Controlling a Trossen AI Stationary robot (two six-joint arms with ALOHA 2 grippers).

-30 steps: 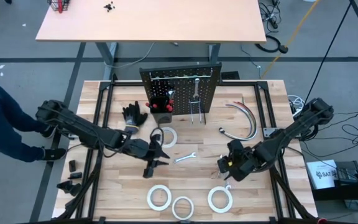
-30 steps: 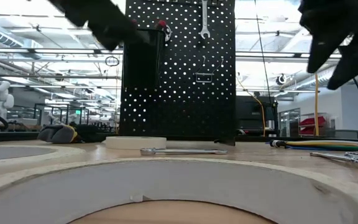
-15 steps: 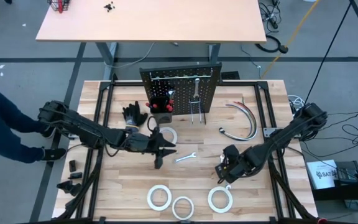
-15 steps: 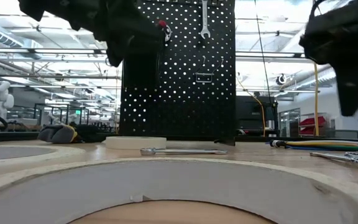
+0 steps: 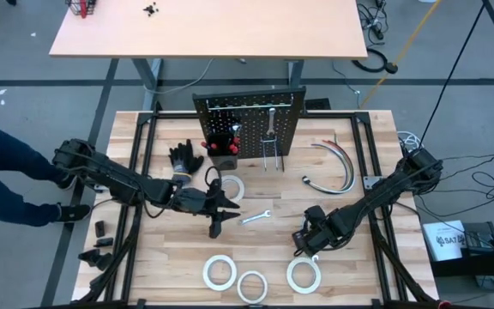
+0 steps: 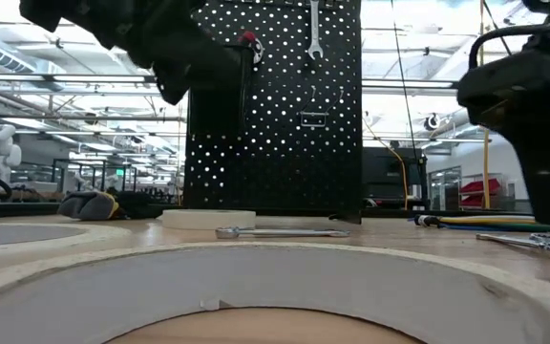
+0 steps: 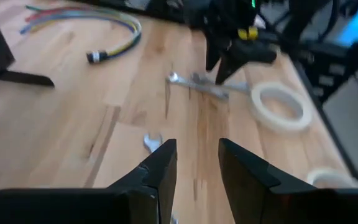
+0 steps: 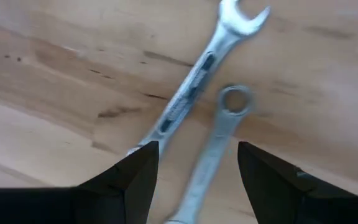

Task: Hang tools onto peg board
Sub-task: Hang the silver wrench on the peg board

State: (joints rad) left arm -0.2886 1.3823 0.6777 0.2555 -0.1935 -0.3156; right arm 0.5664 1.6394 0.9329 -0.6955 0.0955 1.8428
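The black peg board (image 5: 249, 129) stands at the table's far middle with a silver wrench (image 6: 314, 29) hung on it. My right gripper (image 8: 194, 180) points down, open, just above two silver wrenches (image 8: 188, 99) (image 8: 216, 140) that lie side by side on the table. The fingers stand on either side of them without touching. My left gripper (image 7: 197, 162) hovers open left of centre, pointing at a third wrench (image 5: 256, 217) that lies flat. White tape rolls (image 5: 219, 271) (image 5: 304, 275) lie near the front edge, another (image 5: 232, 189) before the board.
Black gloves (image 5: 185, 159) lie left of the peg board and curved hoses (image 5: 340, 165) to its right. A third tape roll (image 5: 252, 285) lies at the front edge. A person's leg (image 5: 7, 172) shows beyond the table's left side.
My right gripper has sunk toward the table and drifted a little toward the near left, tipping until its fingers point down. My left gripper has rolled a little and dipped slightly by the middle wrench. No tool has moved.
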